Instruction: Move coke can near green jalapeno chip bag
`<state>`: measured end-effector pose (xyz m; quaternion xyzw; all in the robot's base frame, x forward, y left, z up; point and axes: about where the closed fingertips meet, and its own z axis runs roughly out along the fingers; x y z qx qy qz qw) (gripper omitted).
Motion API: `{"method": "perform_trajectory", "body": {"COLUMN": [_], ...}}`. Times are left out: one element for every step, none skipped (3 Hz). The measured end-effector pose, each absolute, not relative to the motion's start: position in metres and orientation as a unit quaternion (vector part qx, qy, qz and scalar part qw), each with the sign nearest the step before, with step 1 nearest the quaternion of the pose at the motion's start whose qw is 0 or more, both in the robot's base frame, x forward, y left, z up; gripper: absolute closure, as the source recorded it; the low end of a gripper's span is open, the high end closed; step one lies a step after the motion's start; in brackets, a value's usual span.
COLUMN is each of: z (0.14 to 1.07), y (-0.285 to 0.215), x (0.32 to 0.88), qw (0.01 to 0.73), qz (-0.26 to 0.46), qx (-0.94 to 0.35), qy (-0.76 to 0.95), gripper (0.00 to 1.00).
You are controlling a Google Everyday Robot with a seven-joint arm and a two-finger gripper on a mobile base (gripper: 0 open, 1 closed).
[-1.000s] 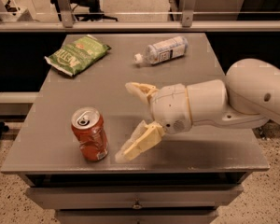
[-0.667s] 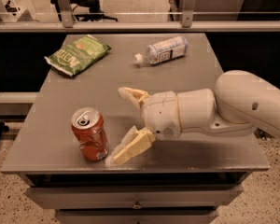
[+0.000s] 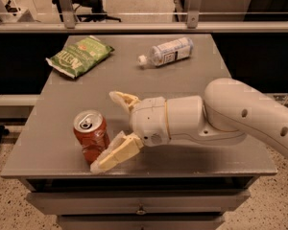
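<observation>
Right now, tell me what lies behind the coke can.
Bare tabletop, then the green jalapeno chip bag at the far left. The coke can hides the patch just behind its base. The open gripper sits at its right.

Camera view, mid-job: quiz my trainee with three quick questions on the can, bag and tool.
1. True or false: the tool is shut on the coke can.
2. Fill in: the green jalapeno chip bag lies at the table's far ____ corner, as pictured.
3. What lies on its side? A the can, B the clear bottle, C a cup.
Key: 1 false, the tool is open, fingers spread beside the upright can near the front edge. 2 left. 3 B.
</observation>
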<state>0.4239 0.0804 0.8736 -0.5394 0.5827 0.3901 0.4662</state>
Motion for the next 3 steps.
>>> {"method": "perform_trajectory", "body": {"z": [0.8726, 0.8733, 0.8745], "y": [0.0925, 0.0998, 0.0991], "x": [0.4207, 0.4167, 0.4141], "qw": [0.466, 0.465, 0.465], "qz": [0.400, 0.408, 0.408], "qx": [-0.536, -0.529, -0.523], "qy": [0.580, 0.581, 0.586], "gripper": [0.17, 0.41, 0.64]}}
